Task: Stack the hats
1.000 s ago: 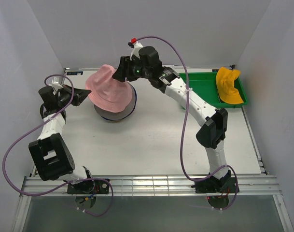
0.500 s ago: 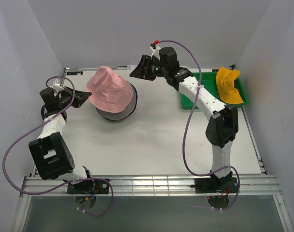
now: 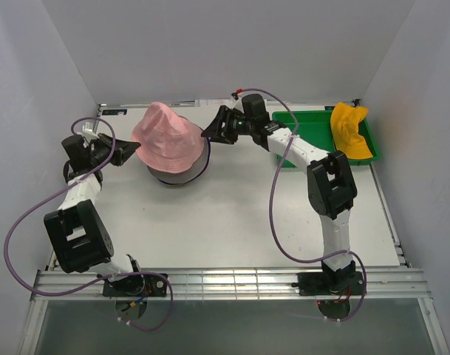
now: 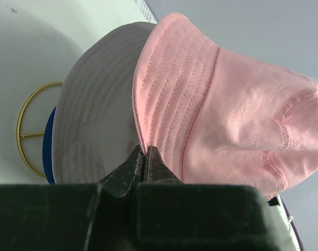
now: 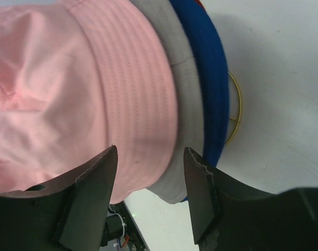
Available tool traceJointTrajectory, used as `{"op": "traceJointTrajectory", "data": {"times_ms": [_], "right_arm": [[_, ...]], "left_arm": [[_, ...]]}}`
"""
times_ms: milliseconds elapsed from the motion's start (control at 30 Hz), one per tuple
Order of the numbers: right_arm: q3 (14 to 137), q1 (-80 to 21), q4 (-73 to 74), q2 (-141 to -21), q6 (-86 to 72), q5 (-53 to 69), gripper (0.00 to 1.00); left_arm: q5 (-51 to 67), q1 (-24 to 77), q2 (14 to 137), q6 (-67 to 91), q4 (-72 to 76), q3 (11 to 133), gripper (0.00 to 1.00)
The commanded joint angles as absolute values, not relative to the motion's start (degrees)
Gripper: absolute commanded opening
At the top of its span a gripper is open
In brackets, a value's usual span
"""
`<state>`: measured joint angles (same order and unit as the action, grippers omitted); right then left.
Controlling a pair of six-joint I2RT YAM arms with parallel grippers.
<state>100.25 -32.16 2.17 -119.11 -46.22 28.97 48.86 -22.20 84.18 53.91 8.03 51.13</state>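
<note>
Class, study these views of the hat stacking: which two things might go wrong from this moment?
1. The left gripper is shut on the brim of the pink hat; pulling away before opening may drag it off the grey hat.
2. The right gripper stands open at the pink brim, the grey brim just beyond; closing may pinch both.

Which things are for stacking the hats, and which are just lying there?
For the job: pink hat, grey hat, blue hat, yellow hat.
Just lying about: green tray, wire ring.
</note>
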Motion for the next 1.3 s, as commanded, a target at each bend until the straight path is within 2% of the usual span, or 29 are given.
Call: {"op": "traceJointTrajectory", "data": {"times_ms": [0,167,400,833,1033,1267], "right_arm": [[94.4,-30.2,-6.3,-117.2,-49.7,30.8,0.6],[89.1,-29.6,-14.7,-117.9,-53.1,33.9,0.63],[88.2,-29.7,-20.6,-120.6,-57.3,36.3,0.63],[87.4,-29.4,-23.4,-123.6,-59.8,36.4,0.63],[86.3,-29.5,-25.6,-124.4,-61.8,36.7,0.6],[85.0,-29.5,-30.4,-125.2,-65.3,37.4,0.51]], "left_arm": [[47.6,-22.8,83.9,52.1,7.9,51.1,0.0],[47.5,-22.8,84.0,52.0,7.8,51.2,0.0],[46.9,-22.8,84.2,51.4,6.9,51.5,0.0],[46.6,-22.9,84.3,51.0,6.3,51.4,0.0],[46.5,-22.8,84.3,50.9,6.2,51.3,0.0],[46.3,-22.8,84.3,50.7,6.0,51.1,0.0]]}}
